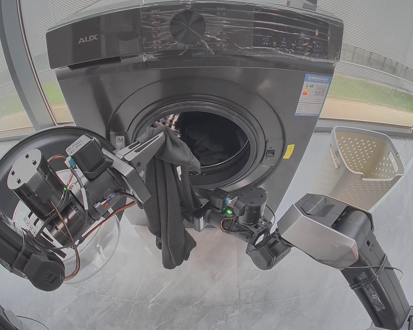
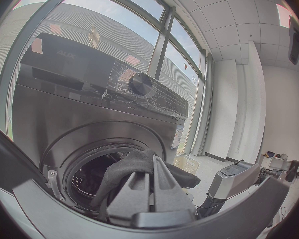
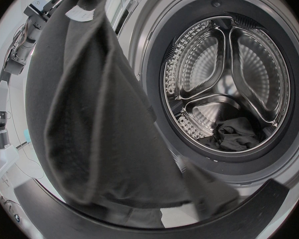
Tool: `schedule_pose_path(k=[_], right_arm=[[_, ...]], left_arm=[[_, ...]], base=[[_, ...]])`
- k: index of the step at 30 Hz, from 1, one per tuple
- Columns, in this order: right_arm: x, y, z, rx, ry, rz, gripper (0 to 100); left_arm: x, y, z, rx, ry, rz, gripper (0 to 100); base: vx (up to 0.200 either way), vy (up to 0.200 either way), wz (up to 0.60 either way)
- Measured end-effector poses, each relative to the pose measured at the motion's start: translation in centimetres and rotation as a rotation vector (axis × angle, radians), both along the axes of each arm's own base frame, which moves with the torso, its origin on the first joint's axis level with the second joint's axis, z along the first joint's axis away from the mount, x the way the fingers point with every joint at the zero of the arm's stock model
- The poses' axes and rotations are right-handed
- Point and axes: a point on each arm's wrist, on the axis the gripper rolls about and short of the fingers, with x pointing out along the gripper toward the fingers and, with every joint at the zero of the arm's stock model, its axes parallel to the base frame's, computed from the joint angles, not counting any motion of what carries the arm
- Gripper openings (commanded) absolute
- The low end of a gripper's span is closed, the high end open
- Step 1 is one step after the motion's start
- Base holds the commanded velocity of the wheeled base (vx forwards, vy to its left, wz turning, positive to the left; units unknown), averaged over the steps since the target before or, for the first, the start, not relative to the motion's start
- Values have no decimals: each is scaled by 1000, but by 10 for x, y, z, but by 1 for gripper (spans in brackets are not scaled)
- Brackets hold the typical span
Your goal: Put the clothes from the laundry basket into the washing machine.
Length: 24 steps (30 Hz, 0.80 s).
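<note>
The grey washing machine (image 1: 195, 69) stands in front of me with its round door open. At the left rim of the drum opening, my left gripper (image 1: 155, 142) is shut on a dark grey garment (image 1: 170, 216), which hangs from it down towards the floor. The closed fingers (image 2: 162, 183) pinch the bunched cloth (image 2: 136, 161). Low beside the hanging cloth is my right gripper (image 1: 198, 218), its tip hidden behind the cloth. The garment (image 3: 89, 117) hangs close in front of the right wrist camera. Another dark garment (image 3: 234, 136) lies at the bottom of the drum (image 3: 222, 67).
The open door (image 1: 46, 145) swings out to the left, behind my left arm. A white perforated laundry basket (image 1: 360, 166) leans on the floor right of the machine, with no clothes visible inside. Pale tiled floor (image 1: 206, 294) spreads in front.
</note>
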Motion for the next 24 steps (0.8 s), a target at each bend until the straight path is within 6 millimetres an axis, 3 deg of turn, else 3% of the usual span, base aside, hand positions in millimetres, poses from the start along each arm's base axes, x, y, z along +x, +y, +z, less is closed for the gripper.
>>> schedule_pose_path(k=[7, 13, 18, 24], right_arm=[[-4, -2, -5, -2, 0, -2, 0], [-16, -18, 3, -22, 25, -14, 0], [-32, -45, 26, -36, 53, -42, 0], [-67, -87, 54, -41, 109, -68, 0]], left_arm=[[1, 1, -1, 3, 5, 5, 0], [3, 4, -2, 3, 7, 16, 0], [4, 6, -2, 3, 6, 25, 0], [3, 10, 0, 0, 3, 34, 0]], base=[[0, 0, 0], [0, 0, 0], [0, 0, 0], [0, 0, 0]])
